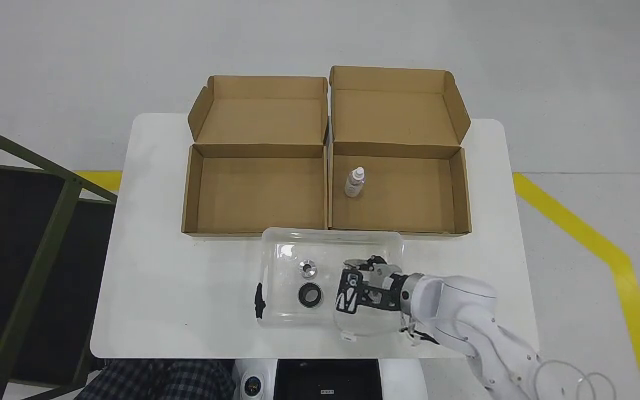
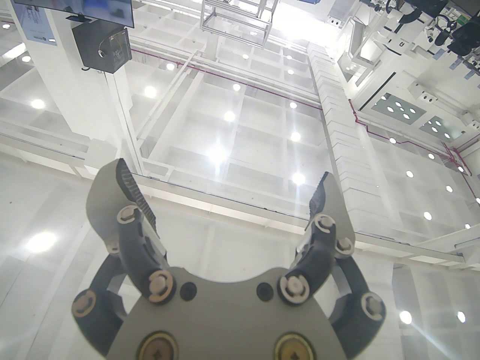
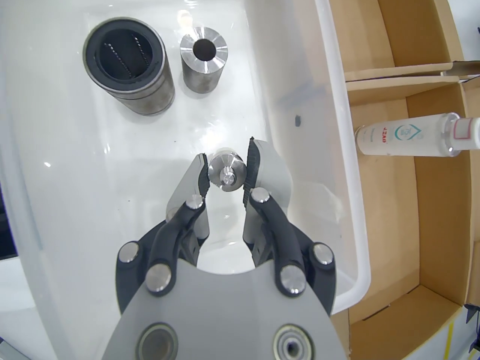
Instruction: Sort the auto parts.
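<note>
A small stepped steel part (image 3: 227, 176) stands on the floor of the clear plastic bin (image 3: 318, 76). The right gripper (image 3: 227, 153) is narrowed onto it, one ribbed pad against each side. In the same bin, to the left, a linear bearing (image 3: 127, 69) and a bored steel bushing (image 3: 204, 61) stand near each other. Beyond the bin, a white bottle (image 3: 405, 138) sits in the right-hand cardboard box (image 1: 420, 195). The left gripper (image 2: 225, 185) gapes wide, aimed at the ceiling
</note>
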Robot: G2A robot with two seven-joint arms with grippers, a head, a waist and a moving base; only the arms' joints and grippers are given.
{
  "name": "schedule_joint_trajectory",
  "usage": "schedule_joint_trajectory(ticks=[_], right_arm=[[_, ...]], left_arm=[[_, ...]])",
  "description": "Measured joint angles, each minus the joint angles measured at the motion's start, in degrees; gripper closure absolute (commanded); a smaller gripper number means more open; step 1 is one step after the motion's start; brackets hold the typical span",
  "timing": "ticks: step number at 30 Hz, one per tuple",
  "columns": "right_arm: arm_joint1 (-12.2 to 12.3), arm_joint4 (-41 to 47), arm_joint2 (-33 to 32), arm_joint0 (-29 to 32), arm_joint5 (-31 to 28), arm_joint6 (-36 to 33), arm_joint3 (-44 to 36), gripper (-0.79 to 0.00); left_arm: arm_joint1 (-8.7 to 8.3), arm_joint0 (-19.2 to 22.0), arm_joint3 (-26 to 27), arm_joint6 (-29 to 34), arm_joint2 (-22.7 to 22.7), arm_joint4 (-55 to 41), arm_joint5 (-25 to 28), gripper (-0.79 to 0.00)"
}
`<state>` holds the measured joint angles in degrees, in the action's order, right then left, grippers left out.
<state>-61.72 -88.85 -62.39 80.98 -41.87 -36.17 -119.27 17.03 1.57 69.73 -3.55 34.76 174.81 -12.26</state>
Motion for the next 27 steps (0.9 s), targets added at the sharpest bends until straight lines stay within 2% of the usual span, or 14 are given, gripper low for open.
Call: schedule_joint_trajectory(ticks=[5,9,18,27], right_arm=[[0.2,1.1,-0.4,0.2,-0.8,3.1,-0.5,0.000],[0.3,5.4,-1.7,0.1,-1.9,8.0,-0.3,0.000],[0.7,15.4,-7.2,1.2,-0.6,14.2,-3.1,0.000],[1.0,26.5,-9.2,0.2,-4.7,18.2,-2.5,0.000]], left_arm=[[0.00,0.0,0.0,0.0,0.0,0.0,0.0,-0.785],[0.00,0.0,0.0,0.0,0.0,0.0,0.0,-0.785],[0.00,0.0,0.0,0.0,0.0,0.0,0.0,-0.785],[0.00,0.0,0.0,0.0,0.0,0.0,0.0,-0.785]])
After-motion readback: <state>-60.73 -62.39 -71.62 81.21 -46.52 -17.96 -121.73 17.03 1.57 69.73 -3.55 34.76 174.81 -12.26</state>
